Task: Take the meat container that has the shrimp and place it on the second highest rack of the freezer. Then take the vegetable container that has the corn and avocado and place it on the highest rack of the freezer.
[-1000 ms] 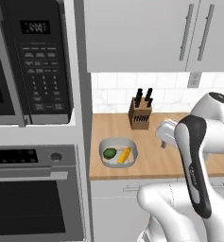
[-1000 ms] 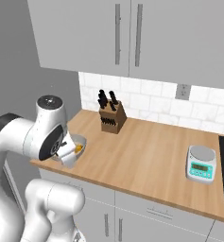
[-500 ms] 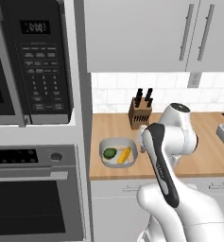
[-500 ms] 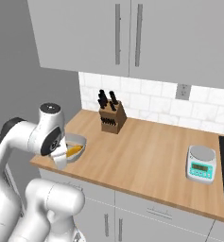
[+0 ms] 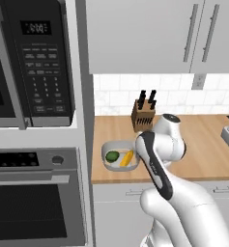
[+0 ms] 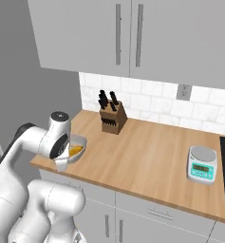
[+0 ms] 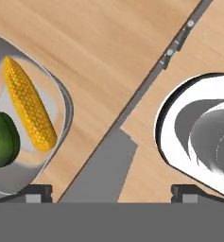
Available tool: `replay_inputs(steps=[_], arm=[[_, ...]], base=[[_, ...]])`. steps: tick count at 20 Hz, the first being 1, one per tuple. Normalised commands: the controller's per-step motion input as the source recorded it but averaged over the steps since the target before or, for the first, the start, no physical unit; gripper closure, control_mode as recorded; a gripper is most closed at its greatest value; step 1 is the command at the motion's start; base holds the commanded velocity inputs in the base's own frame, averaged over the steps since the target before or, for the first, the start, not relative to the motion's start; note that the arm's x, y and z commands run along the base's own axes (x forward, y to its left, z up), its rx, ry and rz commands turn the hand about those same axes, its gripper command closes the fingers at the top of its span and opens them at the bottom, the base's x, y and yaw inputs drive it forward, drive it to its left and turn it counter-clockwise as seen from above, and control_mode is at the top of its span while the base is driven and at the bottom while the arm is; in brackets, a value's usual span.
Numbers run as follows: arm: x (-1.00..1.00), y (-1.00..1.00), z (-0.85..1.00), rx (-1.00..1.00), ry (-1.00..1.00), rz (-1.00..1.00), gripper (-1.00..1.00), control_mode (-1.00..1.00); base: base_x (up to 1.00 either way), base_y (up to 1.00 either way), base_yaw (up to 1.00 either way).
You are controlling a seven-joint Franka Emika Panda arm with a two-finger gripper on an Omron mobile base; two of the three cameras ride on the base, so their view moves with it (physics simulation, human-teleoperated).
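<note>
**Open gripper above counter edge, bowl off to one side**

Gripper (image 7: 111,191): fingers spread wide, nothing between them. Hand view looks straight down on the wooden counter (image 7: 104,56) and its front edge; one finger tip (image 7: 35,191) sits close to the rim of the vegetable container (image 7: 64,101), no contact seen.

Vegetable container (image 5: 120,150) rests on the counter's left end, near the front edge, just beside the tall grey panel (image 5: 85,120). Inside, the corn (image 5: 126,157) lies flat with its long axis along the bowl's length; the avocado (image 5: 112,156) sits beside it.

Behind the bowl, well apart: knife block (image 5: 143,114) against the tiled wall. Kitchen scale (image 6: 202,164) stands far along the counter. The arm's wrist crowds the bowl's right side.
</note>
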Motion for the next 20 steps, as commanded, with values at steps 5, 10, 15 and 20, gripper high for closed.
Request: replay_inputs(steps=[5,10,15,20], arm=[[0.48,0.13,-0.45,0.0,0.0,-0.14,-1.0,-1.0],[0.69,0.11,-0.22,0.0,0.0,-0.09,-1.0,-1.0],[0.41,0.0,-0.31,0.0,0.0,-0.02,-1.0,-1.0],[0.12,0.0,-0.48,0.0,0.0,0.0,-1.0,-1.0]], base=[[0.0,0.0,0.0],[0.0,0.0,0.0],[0.0,0.0,0.0],[0.0,0.0,0.0]])
